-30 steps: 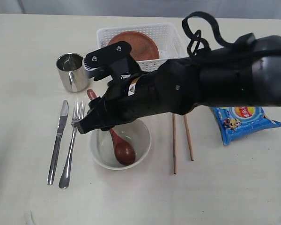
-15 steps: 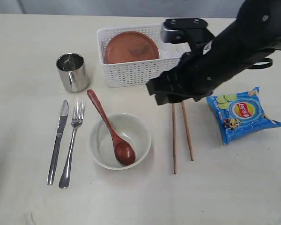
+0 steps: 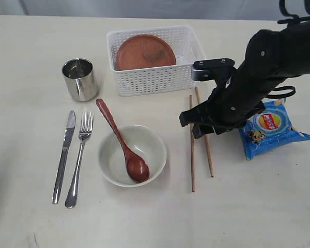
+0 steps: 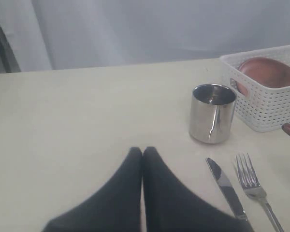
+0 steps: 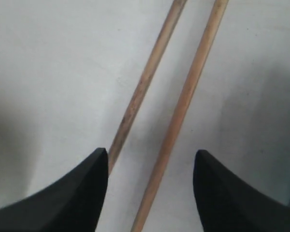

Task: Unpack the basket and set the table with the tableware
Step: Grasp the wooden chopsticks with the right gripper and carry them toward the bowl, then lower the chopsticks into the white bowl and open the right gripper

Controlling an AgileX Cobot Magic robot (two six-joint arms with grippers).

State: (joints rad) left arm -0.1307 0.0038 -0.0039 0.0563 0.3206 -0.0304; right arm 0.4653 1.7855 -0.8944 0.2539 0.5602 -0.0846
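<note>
The white basket (image 3: 150,80) stands at the back with the brown plate (image 3: 145,51) inside it. On the table (image 3: 248,212) lie the steel cup (image 3: 79,78), knife (image 3: 64,154), fork (image 3: 79,160) and the cream bowl (image 3: 113,164) holding the wooden spoon (image 3: 123,146). Two chopsticks (image 3: 192,160) lie right of the bowl. My right gripper (image 3: 195,127) hovers open over them; in the right wrist view both chopsticks (image 5: 186,101) run between its fingers (image 5: 94,169). My left gripper (image 4: 143,151) is shut and empty, short of the cup (image 4: 212,113) and knife (image 4: 227,186).
A blue chip packet (image 3: 271,126) lies right of the chopsticks, partly under my right arm. The basket (image 4: 270,106) and fork (image 4: 253,183) also show in the left wrist view. Bare tabletop lies along the front and the far left.
My right arm has swung from above the bowl and spoon, past the basket's front, to the right and down over the chopsticks. Its jaws stayed open. The left gripper has not moved.
</note>
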